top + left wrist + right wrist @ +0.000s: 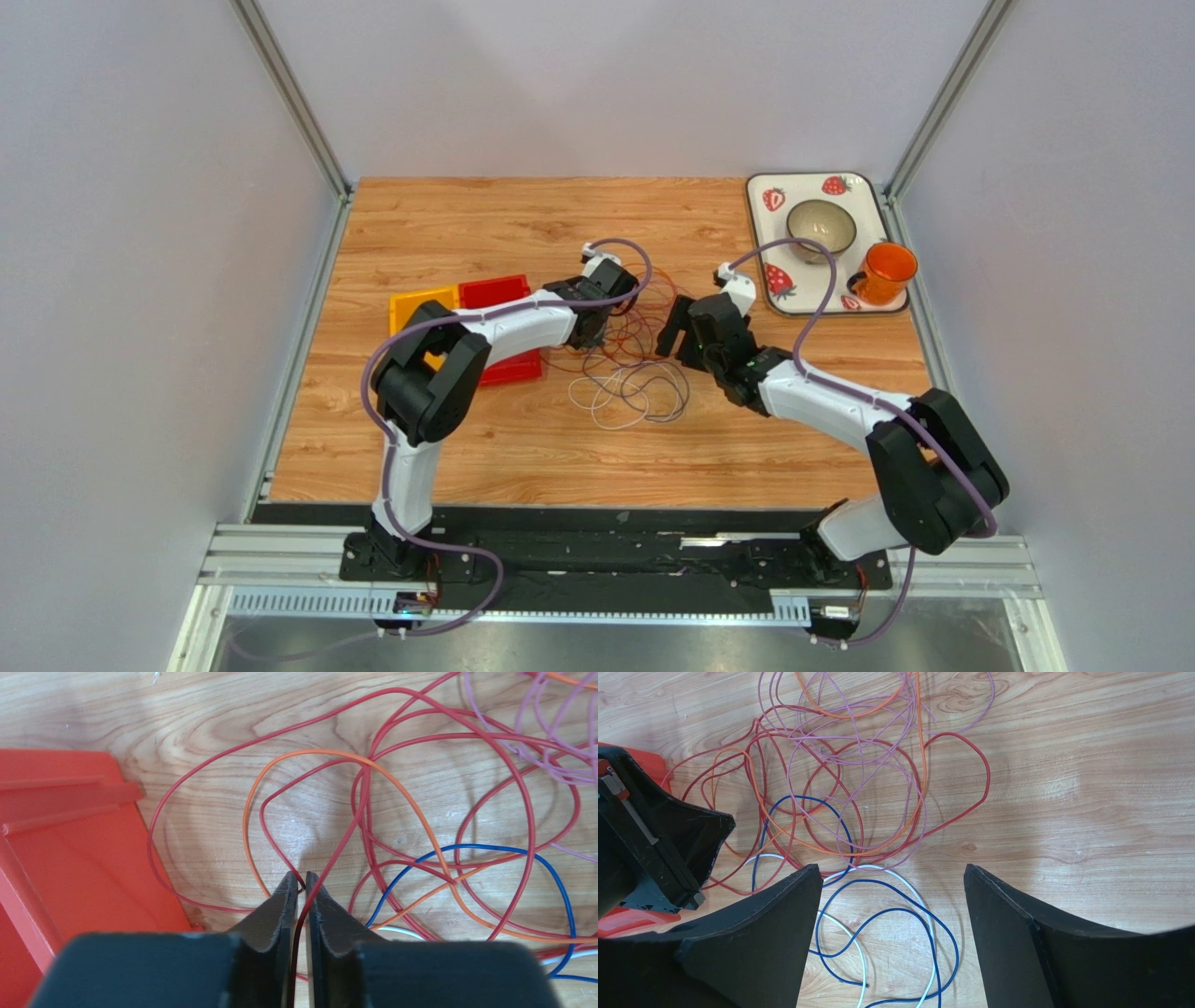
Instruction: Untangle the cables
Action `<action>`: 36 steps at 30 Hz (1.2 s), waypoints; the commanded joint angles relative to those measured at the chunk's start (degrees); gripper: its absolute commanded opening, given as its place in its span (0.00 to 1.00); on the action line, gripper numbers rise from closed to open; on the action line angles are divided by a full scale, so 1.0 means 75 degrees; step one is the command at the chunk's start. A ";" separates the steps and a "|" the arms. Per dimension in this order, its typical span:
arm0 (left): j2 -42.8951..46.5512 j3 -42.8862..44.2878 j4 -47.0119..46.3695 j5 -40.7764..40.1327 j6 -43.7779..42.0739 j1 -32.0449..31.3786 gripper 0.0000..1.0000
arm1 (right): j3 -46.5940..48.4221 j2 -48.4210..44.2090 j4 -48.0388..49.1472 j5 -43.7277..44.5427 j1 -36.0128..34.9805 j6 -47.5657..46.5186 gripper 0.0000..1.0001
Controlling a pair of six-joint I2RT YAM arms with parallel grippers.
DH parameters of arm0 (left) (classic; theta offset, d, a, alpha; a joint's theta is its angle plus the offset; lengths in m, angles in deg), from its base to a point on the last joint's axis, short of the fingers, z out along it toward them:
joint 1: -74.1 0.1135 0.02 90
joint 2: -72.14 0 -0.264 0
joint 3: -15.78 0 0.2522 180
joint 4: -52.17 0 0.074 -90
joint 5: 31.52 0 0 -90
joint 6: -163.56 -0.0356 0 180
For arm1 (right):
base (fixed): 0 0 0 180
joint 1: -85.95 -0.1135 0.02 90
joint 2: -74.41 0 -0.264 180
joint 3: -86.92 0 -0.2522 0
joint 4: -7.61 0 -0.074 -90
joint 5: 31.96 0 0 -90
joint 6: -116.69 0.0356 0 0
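Note:
The cables (629, 367) lie in a loose tangle on the wooden table between my two grippers. My left gripper (302, 878) is low over the tangle's left edge, its jaws drawn together on a red cable (351, 822) that runs up between the fingers. Orange (393, 784), blue (491, 847) and lilac (519, 749) strands cross just beyond it. My right gripper (892, 871) hangs open over the tangle's right side. Loops of blue cable (899, 913) and white cable (917, 892) lie on the wood between its fingers, untouched.
A red bin (498, 301) and a yellow bin (421, 301) sit just left of the left gripper (601, 322). At the back right stands a strawberry-patterned tray (765, 196) with a bowl (821, 224) and an orange cup (884, 273).

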 commanded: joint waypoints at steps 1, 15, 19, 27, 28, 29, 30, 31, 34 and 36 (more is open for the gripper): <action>0.0016 0.0330 0.0192 -0.0199 0.0171 0.0051 0.00 | 0.0316 0.0019 0.0121 0.0034 0.0022 -0.0076 0.79; 0.2825 0.1842 0.2464 -0.0305 -0.0649 0.0098 0.00 | 0.0316 0.0031 0.0121 0.0011 0.0033 -0.0076 0.78; 0.3472 0.2474 0.3121 -0.0467 -0.0871 0.0156 0.00 | 0.0327 0.0042 0.0121 -0.0001 0.0022 -0.0076 0.78; 0.4643 0.2452 0.3567 -0.0645 -0.1083 0.0578 0.00 | 0.0316 0.0019 0.0121 -0.0013 0.0033 -0.0076 0.78; 0.4749 0.2406 0.3544 -0.0563 -0.1129 0.0613 0.00 | 0.0316 0.0019 0.0110 -0.0013 0.0033 -0.0076 0.78; 0.4936 0.2452 0.3509 -0.0528 -0.1257 0.0614 0.00 | 0.0316 0.0030 0.0121 -0.0013 0.0022 -0.0065 0.78; 0.5008 0.2591 0.3520 -0.0492 -0.1305 0.0625 0.00 | 0.0316 0.0031 0.0110 -0.0024 0.0033 -0.0076 0.78; 0.5066 0.2732 0.3520 -0.0364 -0.1375 0.0614 0.00 | 0.0316 0.0042 0.0109 -0.0025 0.0022 -0.0076 0.78; 0.5289 0.3505 0.3579 0.0103 -0.1621 0.0614 0.00 | 0.0327 0.0054 0.0121 -0.0025 0.0022 -0.0076 0.78; 0.5418 0.4193 0.3567 0.0129 -0.1669 0.0614 0.00 | 0.0328 0.0054 0.0121 -0.0025 0.0033 -0.0076 0.78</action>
